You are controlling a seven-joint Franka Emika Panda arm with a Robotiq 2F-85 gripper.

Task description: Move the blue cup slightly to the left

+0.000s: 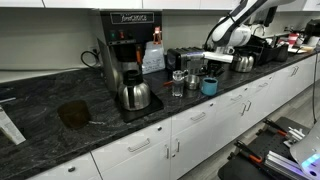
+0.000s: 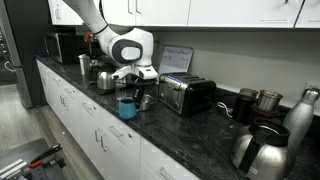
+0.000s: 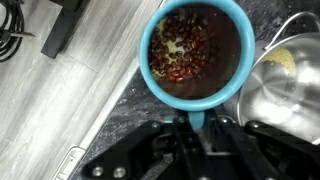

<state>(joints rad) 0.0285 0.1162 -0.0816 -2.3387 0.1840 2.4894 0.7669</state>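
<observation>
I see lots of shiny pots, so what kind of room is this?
Probably a kitchen, maybe an office break room. There is a tall black drip coffee maker with a round steel coffee pot, a shiny silver toaster, and a long dark stone counter over white cabinets.

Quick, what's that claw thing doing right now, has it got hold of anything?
The gripper: closed, fingers pinching the handle of the blue cup.

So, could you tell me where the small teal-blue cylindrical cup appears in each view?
Exterior view: small teal-blue cylindrical cup, right of centre.
Exterior view: left of centre.
Wrist view: top centre, seen from above.
Shared landmark: metal toaster near it, both exterior views.
</observation>
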